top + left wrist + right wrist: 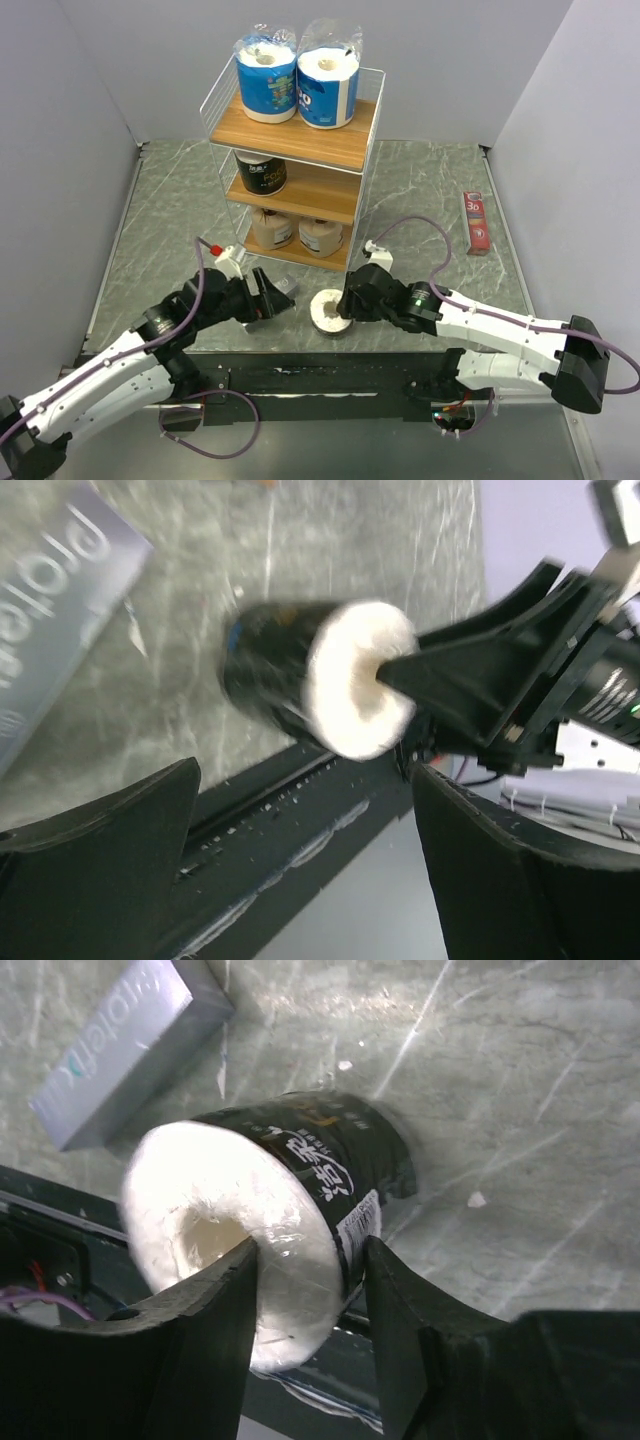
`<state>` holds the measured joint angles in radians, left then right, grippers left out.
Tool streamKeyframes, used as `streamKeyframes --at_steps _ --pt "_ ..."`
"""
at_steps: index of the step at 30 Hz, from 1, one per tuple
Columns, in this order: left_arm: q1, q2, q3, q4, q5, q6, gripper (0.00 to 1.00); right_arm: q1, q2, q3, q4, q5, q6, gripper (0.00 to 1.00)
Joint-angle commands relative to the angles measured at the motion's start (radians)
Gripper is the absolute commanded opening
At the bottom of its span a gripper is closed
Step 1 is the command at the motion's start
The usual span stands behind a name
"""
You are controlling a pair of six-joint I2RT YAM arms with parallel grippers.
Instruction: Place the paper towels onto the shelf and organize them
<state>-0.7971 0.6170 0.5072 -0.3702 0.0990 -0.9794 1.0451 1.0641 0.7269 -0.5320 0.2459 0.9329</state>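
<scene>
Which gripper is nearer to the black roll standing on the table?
Right. The right gripper has its jaws around the wall of the black roll, one in the core. The left gripper sits apart to its left, jaws open.

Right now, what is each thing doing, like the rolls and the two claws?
Shelf: upright, five rolls on it.
Blue rolls: upright, top board.
Black roll on shelf: upright, middle board.
Brown rolls: upright, bottom board.
Black roll on table: upright, wall between the right claw's jaws.
Right claw: opening around that roll's wall.
Left claw: open, empty.
Silver bar: lying flat.
Red box: lying flat.
</scene>
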Motion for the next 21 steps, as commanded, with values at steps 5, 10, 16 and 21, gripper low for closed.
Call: streamKeyframes --at_steps 5,10,16,21 --pt "-0.108 0.144 -0.016 0.235 -0.054 -0.149 0.94 0.007 -0.091 0.040 -0.048 0.113 0.063 0.70" --pt "-0.163 0.229 0.001 0.264 -0.096 -0.202 0.94 0.006 -0.231 0.032 -0.150 0.179 0.076 0.73" --pt "-0.217 0.358 0.033 0.280 -0.177 -0.252 0.91 0.006 -0.461 -0.007 -0.258 0.245 0.092 0.73" --pt "-0.251 0.421 0.073 0.270 -0.243 -0.286 0.91 0.007 -0.550 -0.046 -0.295 0.260 0.098 0.73"
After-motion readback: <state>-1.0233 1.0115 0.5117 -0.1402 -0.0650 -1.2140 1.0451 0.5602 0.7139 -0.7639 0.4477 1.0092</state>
